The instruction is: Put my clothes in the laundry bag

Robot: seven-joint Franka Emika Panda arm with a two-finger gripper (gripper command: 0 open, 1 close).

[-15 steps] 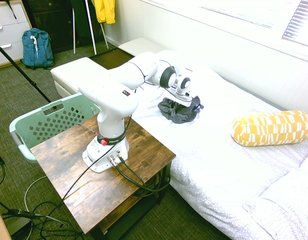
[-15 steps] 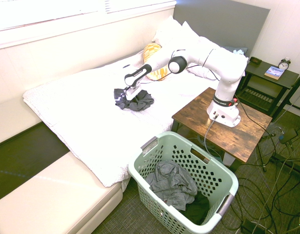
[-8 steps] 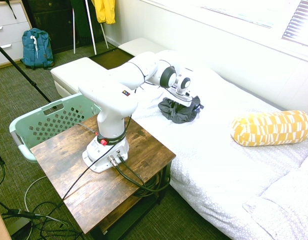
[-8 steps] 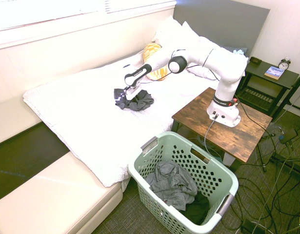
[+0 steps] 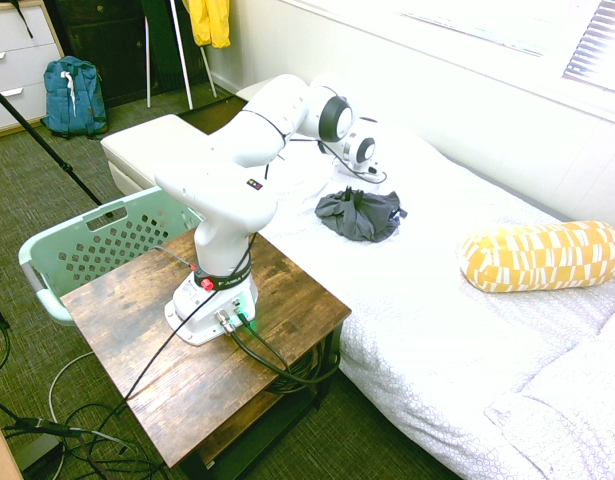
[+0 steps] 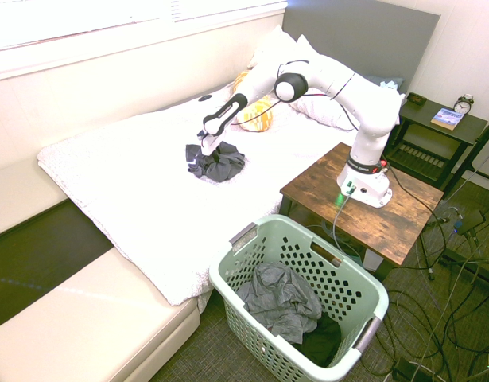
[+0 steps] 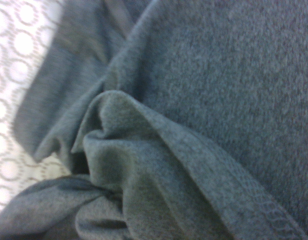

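Second exterior view: hand closed, apparently pinching dark garment over bed

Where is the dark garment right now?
In the second exterior view the dark grey garment sits bunched on the white bed, its top pinched in the gripper, with the yellow pillow behind it.

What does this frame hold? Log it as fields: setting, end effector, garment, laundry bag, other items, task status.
setting: bedroom, arm mounted on wooden side table beside white bed
end effector: pointing down, shut on top of dark grey garment
garment: bunched up, most of it resting on the bed; grey knit fills the wrist view
laundry bag: mint-green basket on floor by the table, grey clothes already inside
other items: yellow patterned bolster pillow, blue backpack
task status: garment gripped, not yet in the laundry bag
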